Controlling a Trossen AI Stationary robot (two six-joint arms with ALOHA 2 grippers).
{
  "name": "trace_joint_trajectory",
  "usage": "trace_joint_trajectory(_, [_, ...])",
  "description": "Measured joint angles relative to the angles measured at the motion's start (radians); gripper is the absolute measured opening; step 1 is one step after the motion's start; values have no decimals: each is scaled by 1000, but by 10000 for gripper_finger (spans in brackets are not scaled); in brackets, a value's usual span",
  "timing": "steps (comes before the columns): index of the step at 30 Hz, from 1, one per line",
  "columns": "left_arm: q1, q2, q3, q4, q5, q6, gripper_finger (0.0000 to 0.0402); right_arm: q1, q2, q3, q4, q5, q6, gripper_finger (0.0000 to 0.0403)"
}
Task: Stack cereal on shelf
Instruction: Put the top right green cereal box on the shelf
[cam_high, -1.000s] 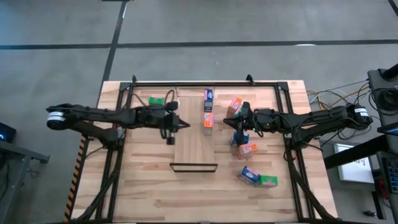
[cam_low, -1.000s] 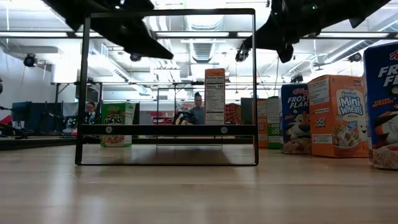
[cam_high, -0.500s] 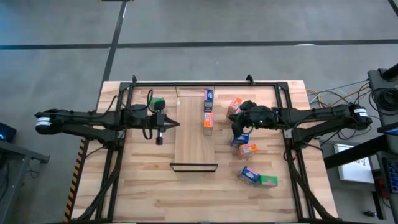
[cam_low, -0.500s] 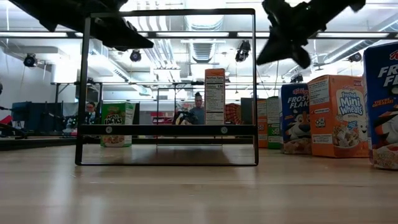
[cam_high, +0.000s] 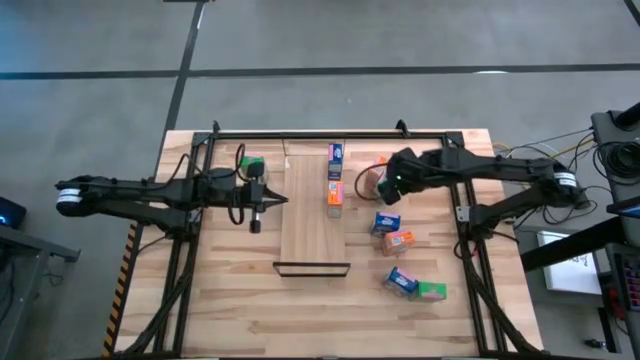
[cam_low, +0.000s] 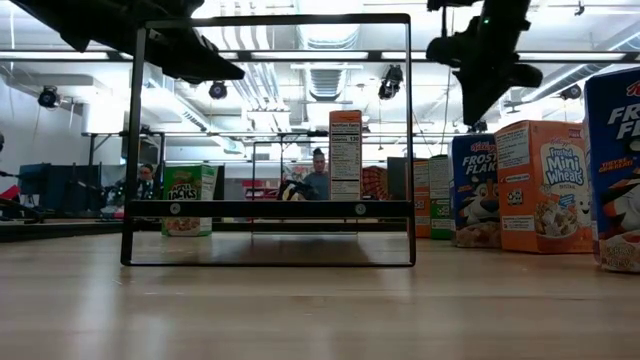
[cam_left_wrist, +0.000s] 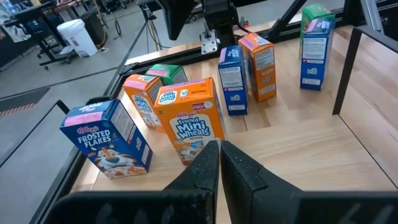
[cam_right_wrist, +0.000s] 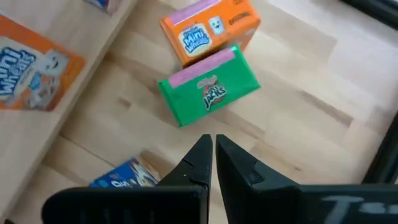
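Note:
The shelf (cam_high: 305, 225) is a light wood panel in the middle of the table, with a dark metal lip (cam_high: 312, 267) at its near end. A row of cereal boxes (cam_high: 335, 180) stands along its far right side. More cereal is spread over the table. A green box (cam_high: 250, 162) is far left and an orange one (cam_high: 373, 172) is right of the shelf. Blue (cam_high: 385, 222), orange (cam_high: 398, 241), blue (cam_high: 400, 282) and green (cam_high: 432, 291) boxes lie nearer. My left gripper (cam_high: 283, 198) is shut at the shelf's left edge. My right gripper (cam_high: 385, 190) is shut, pointing down above a green box (cam_right_wrist: 208, 87).
A dark metal frame (cam_high: 330, 133) runs along the table's far edge and down both sides. In the low view, the shelf's lip shows as a tall dark frame (cam_low: 270, 210) near the front. People sit in the room beyond the table (cam_low: 318, 178).
My left gripper has drawn back toward the table's left edge, off the shelf, and then kept still. My right gripper has lowered, swung toward the far edge and tipped from nearly level to pointing steeply down. Both stay shut. No box has moved.

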Motion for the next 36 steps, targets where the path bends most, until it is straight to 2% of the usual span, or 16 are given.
trace_joint_trajectory(9, [0,0,0,-8,0,0,0,-65,110,77,-7,-130,-86,14])
trace_joint_trajectory(12, [0,0,0,-8,0,0,0,-90,144,102,-8,-160,-93,33])
trace_joint_trajectory(16, [0,0,0,-10,0,0,0,-116,185,138,-16,-158,-90,90])
trace_joint_trajectory(22, [0,0,0,-15,0,5,0,-160,239,199,-53,-157,-83,199])
trace_joint_trajectory(26, [0,0,0,-13,-1,30,0,-177,255,237,-94,-158,-455,243])
trace_joint_trajectory(28, [0,0,0,-4,-1,42,0,-177,261,257,-142,-140,-561,251])
trace_joint_trajectory(31, [0,0,0,22,-1,52,0,-194,267,279,-149,-38,-546,248])
trace_joint_trajectory(36, [0,0,0,48,-1,72,0,-226,268,271,-153,-23,-548,203])
